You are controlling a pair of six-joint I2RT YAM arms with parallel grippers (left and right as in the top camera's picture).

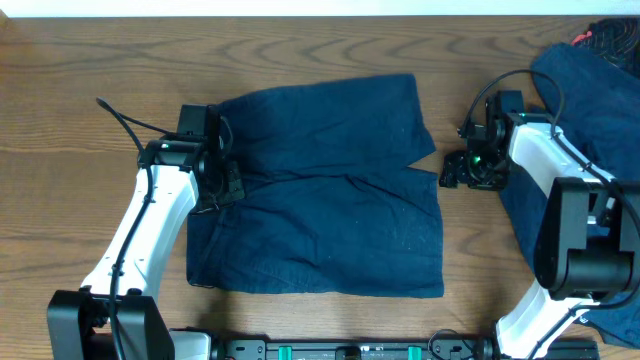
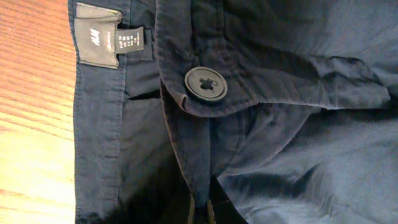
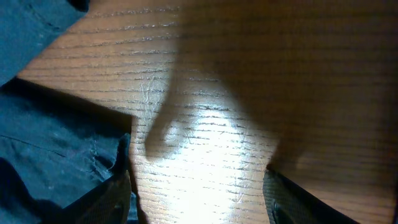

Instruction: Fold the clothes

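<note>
The navy shorts lie spread out mid-table, waistband to the left and both legs pointing right. My left gripper holds up the waistband. In the left wrist view it is shut on a fold of cloth at the fly, just below the dark button and right of the grey label. My right gripper hovers low beside the leg hems. In the right wrist view it stands open over bare wood, the shorts' hem touching its left finger. A second navy garment lies crumpled at the far right, partly under the right arm.
The wooden table shows bare to the left and behind the shorts. A dark heap with a bit of red sits in the back right corner. The arms' bases line the front edge.
</note>
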